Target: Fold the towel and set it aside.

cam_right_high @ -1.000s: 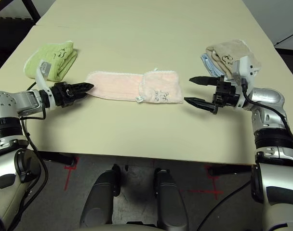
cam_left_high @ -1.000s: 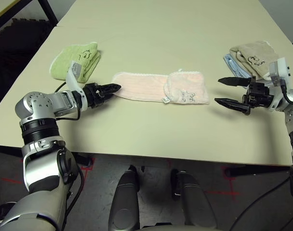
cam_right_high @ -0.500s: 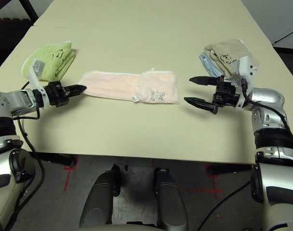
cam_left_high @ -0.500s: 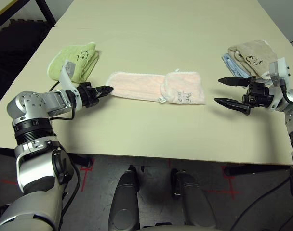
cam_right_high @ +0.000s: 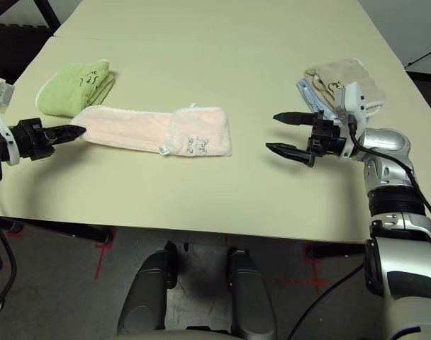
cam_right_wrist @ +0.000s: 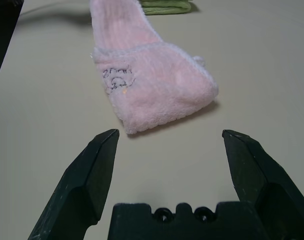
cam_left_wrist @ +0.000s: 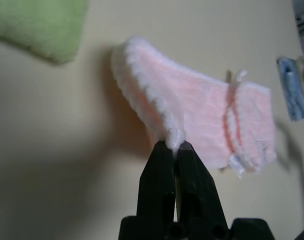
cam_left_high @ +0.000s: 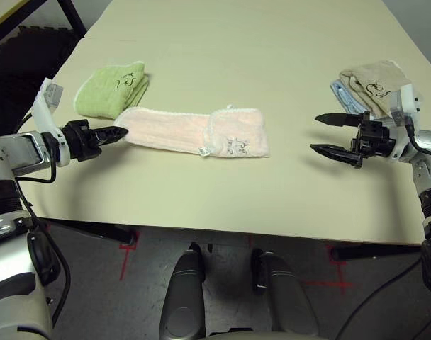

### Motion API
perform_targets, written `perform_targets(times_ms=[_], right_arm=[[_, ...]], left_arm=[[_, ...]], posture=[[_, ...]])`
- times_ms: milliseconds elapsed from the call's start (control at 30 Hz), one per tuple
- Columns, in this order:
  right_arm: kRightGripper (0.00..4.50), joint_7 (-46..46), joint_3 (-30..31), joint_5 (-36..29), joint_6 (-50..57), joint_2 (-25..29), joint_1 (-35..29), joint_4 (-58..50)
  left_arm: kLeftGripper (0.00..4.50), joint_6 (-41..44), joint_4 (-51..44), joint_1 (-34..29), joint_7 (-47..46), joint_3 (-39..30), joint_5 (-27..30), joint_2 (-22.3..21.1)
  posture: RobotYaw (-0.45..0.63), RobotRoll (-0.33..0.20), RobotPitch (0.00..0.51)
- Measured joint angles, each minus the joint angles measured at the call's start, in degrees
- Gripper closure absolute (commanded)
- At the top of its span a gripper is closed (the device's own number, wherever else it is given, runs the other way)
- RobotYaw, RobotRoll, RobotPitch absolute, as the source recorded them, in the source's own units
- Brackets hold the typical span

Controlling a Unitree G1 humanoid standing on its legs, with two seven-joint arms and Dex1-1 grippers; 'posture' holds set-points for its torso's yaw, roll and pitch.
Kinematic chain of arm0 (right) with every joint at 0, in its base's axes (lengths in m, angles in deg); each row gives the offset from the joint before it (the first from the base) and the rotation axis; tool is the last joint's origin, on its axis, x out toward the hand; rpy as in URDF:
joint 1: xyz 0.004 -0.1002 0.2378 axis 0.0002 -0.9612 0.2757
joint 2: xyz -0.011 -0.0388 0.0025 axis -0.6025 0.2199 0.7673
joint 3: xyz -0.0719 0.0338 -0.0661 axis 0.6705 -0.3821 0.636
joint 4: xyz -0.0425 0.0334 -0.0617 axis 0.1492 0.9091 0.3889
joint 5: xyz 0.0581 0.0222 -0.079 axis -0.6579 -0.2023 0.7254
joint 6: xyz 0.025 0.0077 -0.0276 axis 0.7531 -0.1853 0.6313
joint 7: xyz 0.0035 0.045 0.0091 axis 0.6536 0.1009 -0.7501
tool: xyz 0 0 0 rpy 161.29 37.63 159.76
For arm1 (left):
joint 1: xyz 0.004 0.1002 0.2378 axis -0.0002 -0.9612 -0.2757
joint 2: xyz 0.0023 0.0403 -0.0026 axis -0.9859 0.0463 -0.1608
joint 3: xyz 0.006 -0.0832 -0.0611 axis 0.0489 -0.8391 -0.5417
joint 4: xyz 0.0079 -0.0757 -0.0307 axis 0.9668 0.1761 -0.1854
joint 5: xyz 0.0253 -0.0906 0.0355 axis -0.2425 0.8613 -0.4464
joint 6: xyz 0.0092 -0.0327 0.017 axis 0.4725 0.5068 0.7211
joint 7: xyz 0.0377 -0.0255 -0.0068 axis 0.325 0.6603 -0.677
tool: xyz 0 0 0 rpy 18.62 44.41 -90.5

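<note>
My left fingers (cam_left_wrist: 177, 150) now pinch the scalloped end of the pale pink terry towel (cam_left_high: 194, 132) and have dragged it toward the table's left edge, beside the green folded towel (cam_left_high: 110, 90). Right fingers (cam_left_high: 331, 134) stay spread, idle. The fold is only partly done; setting aside is still to come.

The towel (cam_left_high: 194, 131) is pale pink with white edging and dark stitching on its folded right end. A light green cloth (cam_left_high: 110, 89) lies far left; beige (cam_left_high: 372, 79) and blue (cam_left_high: 341, 93) cloths far right. The worktop (cam_left_high: 237, 42) is cream.
</note>
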Motion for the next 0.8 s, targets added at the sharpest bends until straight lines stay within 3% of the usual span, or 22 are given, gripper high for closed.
perform_targets(times_ms=[133, 367, 800], right_arm=[[0.0, -0.09, 0.35, 0.31, -0.27, -0.33, 0.54, 0.56], [0.0, -1.24, 0.46, 1.12, -1.53, -1.94, 2.68, 2.78], [0.0, -3.13, 1.49, 2.18, -2.97, -4.39, 5.13, 6.2]], left_arm=[[4.47, 2.68, -3.95, 5.08, 0.79, 0.46, 2.76, 3.29], [4.47, 8.14, -9.35, 11.1, 0.58, 1.03, 7.16, 13.27], [4.47, 8.8, -11.05, 11.92, -1.08, 1.98, 7.81, 20.01]], posture=[[0.06, 0.0, 0.18], [0.05, 0.0, 0.179], [0.05, 0.0, 0.175]])
